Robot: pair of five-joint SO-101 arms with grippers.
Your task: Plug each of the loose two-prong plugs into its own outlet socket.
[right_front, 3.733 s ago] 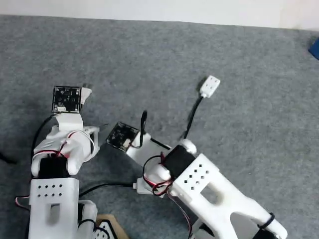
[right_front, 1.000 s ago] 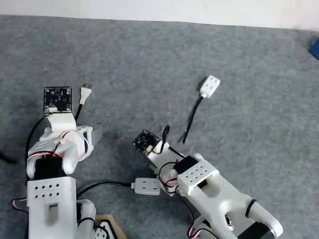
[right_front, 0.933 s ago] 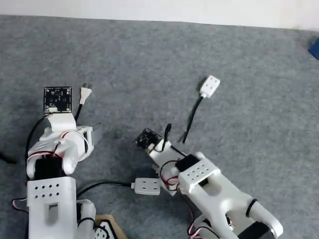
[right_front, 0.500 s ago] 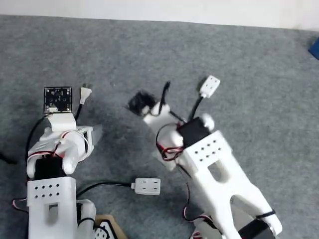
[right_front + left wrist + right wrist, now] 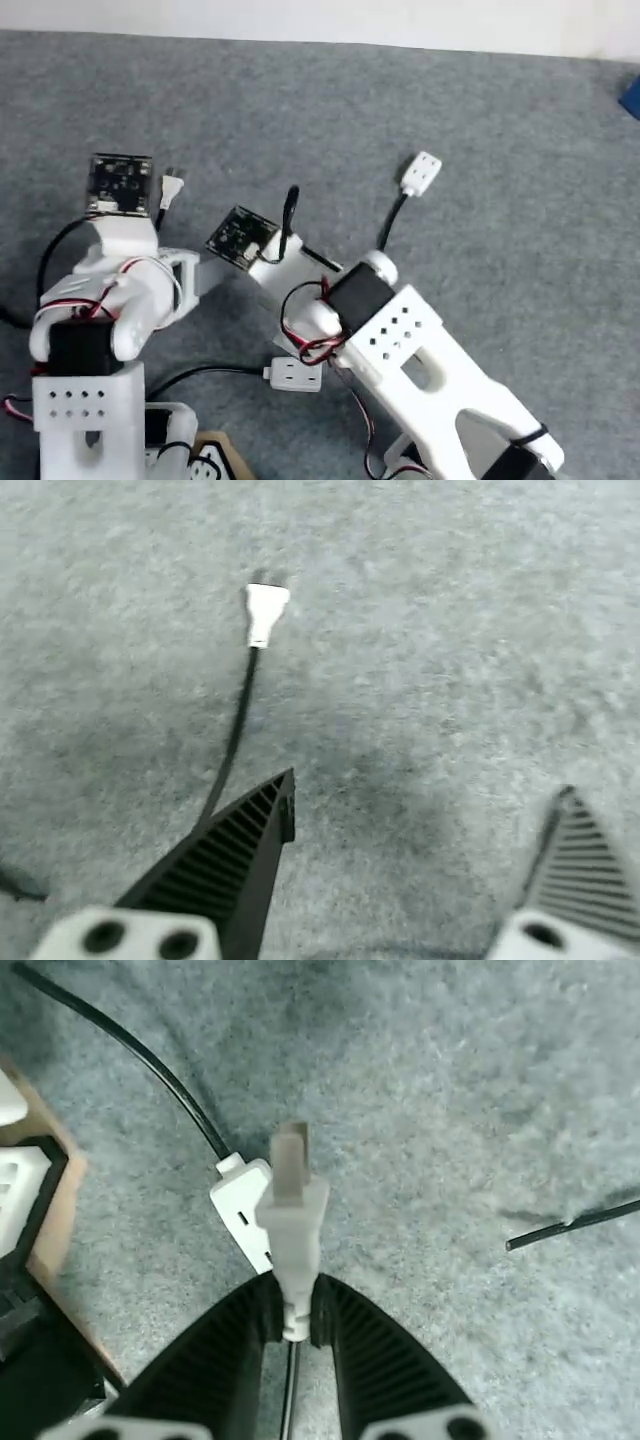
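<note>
A loose white two-prong plug (image 5: 170, 188) on a black cord lies on the grey carpet at the left; it also shows as the plug (image 5: 265, 613) beyond my left gripper (image 5: 425, 805), which is open and holds nothing. My right gripper (image 5: 297, 1295) is shut on a second white plug (image 5: 292, 1218), prongs pointing away from the fingers. Just past that plug lies a white outlet socket (image 5: 238, 1210), seen from above as the socket (image 5: 298, 375) beside the right arm (image 5: 385, 330). Another white socket (image 5: 421, 173) lies farther back on its black cord.
A brown board (image 5: 215, 450) with white parts sits at the near edge between the arm bases, and shows as the board (image 5: 45, 1215). A loose black cord end (image 5: 565, 1222) lies on the carpet. A blue object (image 5: 632, 97) pokes in at the far right edge.
The right arm swung out toward the far socket half a second ago, then came back left and nearer. The left arm's wrist shifted slightly left.
</note>
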